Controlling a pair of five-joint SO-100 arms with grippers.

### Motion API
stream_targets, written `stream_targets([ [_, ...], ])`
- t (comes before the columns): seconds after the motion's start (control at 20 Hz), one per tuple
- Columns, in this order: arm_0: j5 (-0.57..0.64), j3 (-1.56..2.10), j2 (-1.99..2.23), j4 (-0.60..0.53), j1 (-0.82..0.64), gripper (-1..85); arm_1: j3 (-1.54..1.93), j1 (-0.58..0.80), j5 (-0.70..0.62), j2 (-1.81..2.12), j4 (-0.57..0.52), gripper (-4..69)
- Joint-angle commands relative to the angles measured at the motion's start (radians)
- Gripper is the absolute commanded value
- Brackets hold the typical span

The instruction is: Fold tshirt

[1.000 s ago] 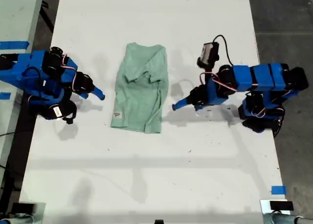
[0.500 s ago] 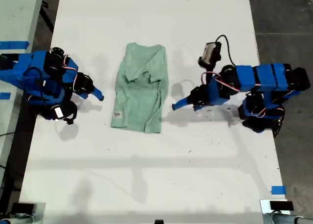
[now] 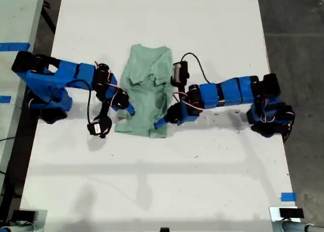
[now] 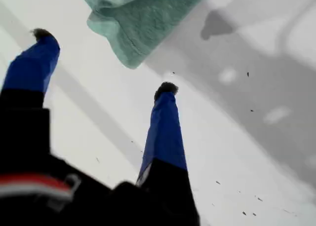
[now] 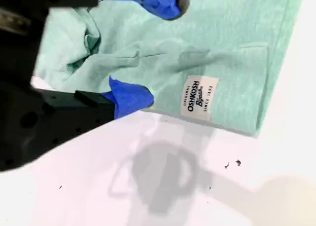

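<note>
The tshirt (image 3: pixel 146 92) lies partly folded mid-bench (image 3: pixel 162 181). My first gripper (image 4: pixel 103 63) and second gripper (image 5: pixel 148 48) hover wide-fingered at its lower corners, holding nothing; folds remain.

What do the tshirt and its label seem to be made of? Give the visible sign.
The tshirt looks like soft knit cloth, matte and flecked mint green: it creases and bunches. Its label appears to be a white patch, woven or printed with dark lettering; which one cannot be told.
</note>
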Motion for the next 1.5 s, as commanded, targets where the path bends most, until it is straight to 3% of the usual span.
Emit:
stream_targets([
  [0.0,-0.006,-0.061,-0.058,-0.038,0.018,23.6,-0.178,-0.017,-0.017,-0.107,0.0,35.4],
  [0.2,-0.015,-0.061,-0.167,-0.072,0.011,25.2,-0.311,-0.002,-0.021,-0.299,0.017,34.3],
  [0.35,-0.021,-0.081,-0.304,-0.123,0.015,17.0,-0.321,0.006,-0.005,-0.405,-0.003,24.1],
  [0.5,-0.058,-0.089,-0.362,-0.173,0.029,0.1,-0.321,0.002,0.037,-0.445,0.003,4.3],
  [0.55,-0.072,-0.089,-0.364,-0.178,0.034,0.1,-0.321,-0.003,0.037,-0.442,0.006,2.0],
  [0.8,-0.052,-0.19,-0.35,-0.14,0.08,0.0,-0.321,-0.038,0.025,-0.377,0.055,-2.0],
  [1.15,-0.025,-0.854,-0.56,0.267,0.291,0.0,-0.299,-0.236,0.028,-0.118,0.169,-2.0],
  [1.45,-0.084,-0.96,-0.523,0.216,0.445,0.0,-0.376,-0.399,0.084,-0.075,0.118,-2.0],
])
